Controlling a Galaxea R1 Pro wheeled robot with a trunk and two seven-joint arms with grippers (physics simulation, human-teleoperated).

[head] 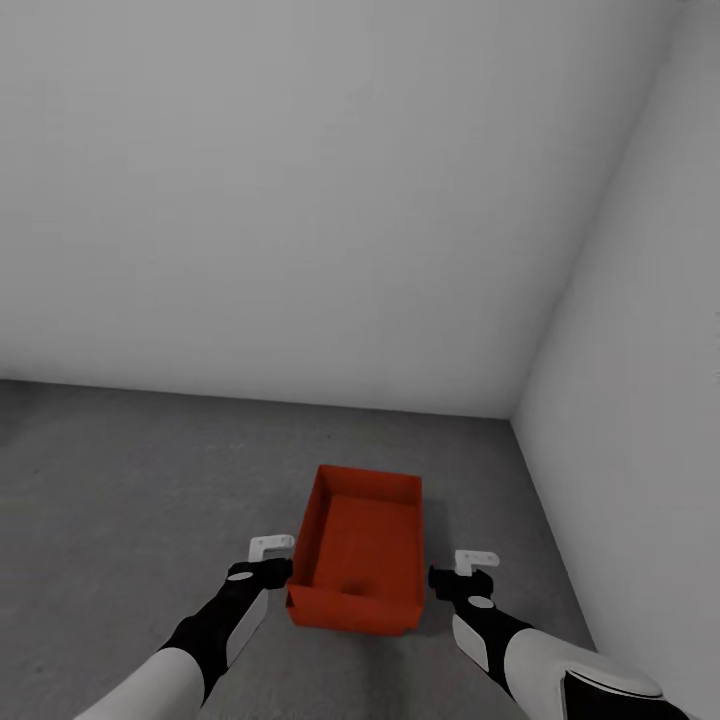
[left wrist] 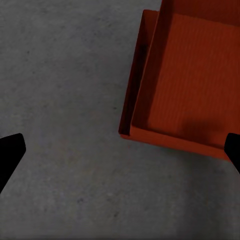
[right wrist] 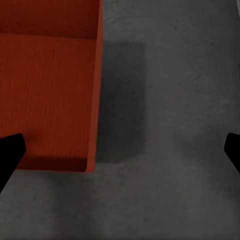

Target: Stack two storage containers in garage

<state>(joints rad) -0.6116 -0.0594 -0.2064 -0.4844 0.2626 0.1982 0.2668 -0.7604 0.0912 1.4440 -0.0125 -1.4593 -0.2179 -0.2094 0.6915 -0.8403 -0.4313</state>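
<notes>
- Left gripper (head: 272, 562): lower left of centre in head view, just beside the bin's left wall. Jaws spread wide in the left wrist view, dark fingertips (left wrist: 11, 150) at the far edges w/ bare floor between; holding nothing.
- Storage container (head: 362, 545): orange-red, open-top, lower centre of head view, sitting on the dark grey floor (head: 120, 480) of the garage, near the corner of the pale wall (head: 300, 200). A second rim line shows along its side in the left wrist view (left wrist: 137, 75); can't tell if that's two bins nested or one double edge.
- Right gripper (head: 462, 572): lower right of centre, just beside the bin's right wall, apart from it. Also wide, empty.
- Step, as I judge it: bin set down, both arms off it. Next: if only one bin here, go back for the other & stack it; if it's stacked already, back arms off w/o nudging.
</notes>
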